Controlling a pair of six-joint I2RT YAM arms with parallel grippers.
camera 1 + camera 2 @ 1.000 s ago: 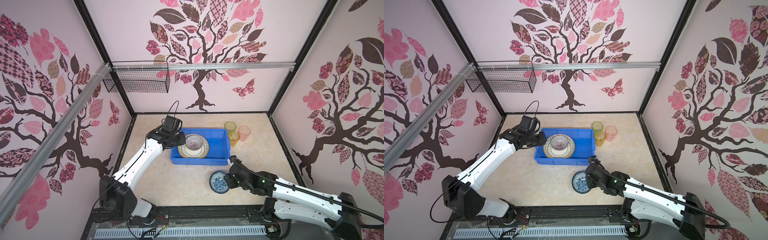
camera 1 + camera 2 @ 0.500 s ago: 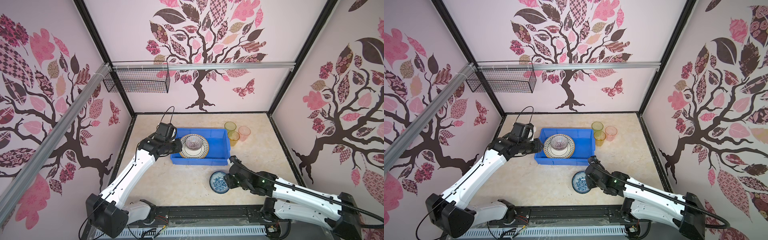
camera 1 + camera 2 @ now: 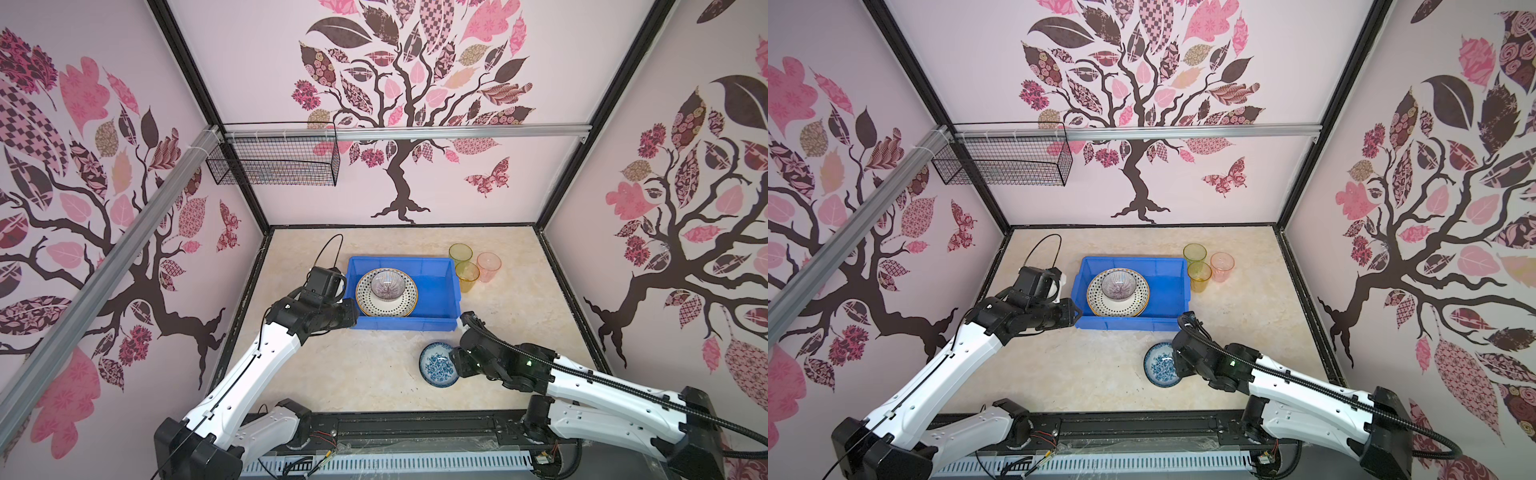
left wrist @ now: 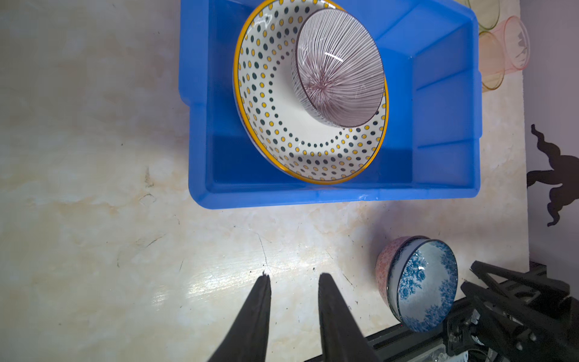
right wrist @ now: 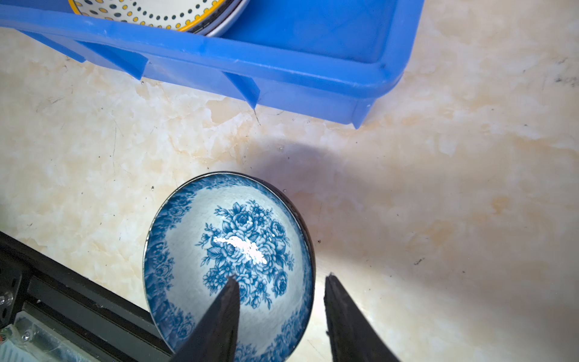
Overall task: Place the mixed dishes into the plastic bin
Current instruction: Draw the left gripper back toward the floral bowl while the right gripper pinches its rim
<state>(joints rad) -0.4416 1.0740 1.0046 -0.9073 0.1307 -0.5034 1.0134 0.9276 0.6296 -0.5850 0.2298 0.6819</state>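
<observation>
The blue plastic bin (image 3: 436,291) (image 3: 1167,291) holds a dotted-rim plate (image 3: 386,308) (image 4: 282,125) lying on other plate edges, with a purple-striped bowl (image 3: 388,282) (image 4: 338,72) on top. Three translucent cups (image 3: 467,274) (image 3: 1199,274) stand at the bin's right end. On the table in front of the bin rests a blue floral bowl (image 3: 434,368) (image 5: 232,238). My right gripper (image 5: 280,277) (image 3: 455,361) is open and straddles its right rim, one finger inside, one outside. Beside the bin's front left corner, my left gripper (image 4: 294,279) (image 3: 353,311) is open and empty above bare table.
A black wire mesh basket (image 3: 274,166) hangs on the rail at the back left, high above the table. The black frame rail (image 3: 415,424) runs along the table's front edge, close to the floral bowl. Walls close the table on three sides.
My left arm has drawn back from over the bin's left end to its front left corner, its jaws a little wider. The right arm and the floral bowl have not moved.
</observation>
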